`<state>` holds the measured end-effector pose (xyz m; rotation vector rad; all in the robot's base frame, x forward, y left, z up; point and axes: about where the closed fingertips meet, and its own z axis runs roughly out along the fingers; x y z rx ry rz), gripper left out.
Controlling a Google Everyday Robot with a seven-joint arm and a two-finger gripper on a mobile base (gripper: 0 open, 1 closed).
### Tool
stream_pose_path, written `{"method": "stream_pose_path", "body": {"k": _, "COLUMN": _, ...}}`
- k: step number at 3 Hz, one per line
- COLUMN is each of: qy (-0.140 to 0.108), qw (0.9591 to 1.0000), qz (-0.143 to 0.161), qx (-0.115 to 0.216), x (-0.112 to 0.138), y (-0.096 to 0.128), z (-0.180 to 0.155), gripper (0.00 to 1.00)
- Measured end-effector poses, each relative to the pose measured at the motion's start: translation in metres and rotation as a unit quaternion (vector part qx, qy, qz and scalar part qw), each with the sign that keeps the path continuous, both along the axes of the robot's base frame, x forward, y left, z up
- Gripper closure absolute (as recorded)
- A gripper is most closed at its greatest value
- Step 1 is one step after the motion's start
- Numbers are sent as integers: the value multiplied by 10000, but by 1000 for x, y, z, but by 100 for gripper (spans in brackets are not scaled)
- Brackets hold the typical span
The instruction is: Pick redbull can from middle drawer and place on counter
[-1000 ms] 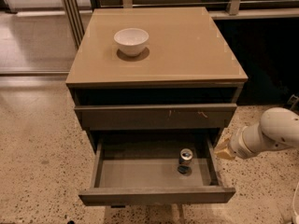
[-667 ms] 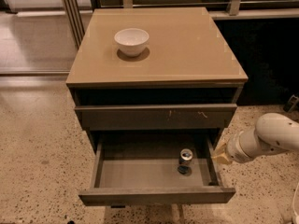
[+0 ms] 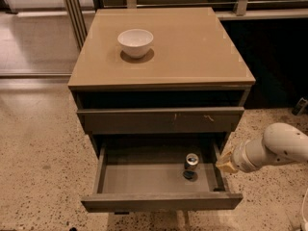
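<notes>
We see the gripper (image 3: 225,163) has dipped slightly, now at 3 o'clock of the redbull can (image 3: 191,161), outside the middle drawer (image 3: 144,178). We cannot tell its opening, and nothing visibly held. Can upright on the drawer floor, reach just starting.

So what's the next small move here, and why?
Probably move the gripper in over the right wall of the middle drawer, toward the redbull can: it stands upright near the drawer's right end, while the gripper sits just outside that wall, apart from the can.
</notes>
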<state>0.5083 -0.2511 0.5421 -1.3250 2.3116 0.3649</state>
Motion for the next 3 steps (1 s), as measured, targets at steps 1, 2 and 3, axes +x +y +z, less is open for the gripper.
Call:
{"method": "stream_pose_path", "body": {"k": 1, "qy": -182, "qw": 9994, "qz": 124, "qx": 261, "x": 4, "y": 9, "z": -11, "gripper": 58}}
{"method": "stream_pose_path", "body": {"k": 2, "qy": -355, "qw": 9975, "qz": 259, "qx": 545, "x": 11, "y": 22, "z": -19, "gripper": 35}}
{"method": "stream_pose_path", "body": {"k": 3, "qy": -552, "qw": 9952, "qz": 401, "qx": 700, "x": 20, "y": 33, "z": -27, "gripper": 11}}
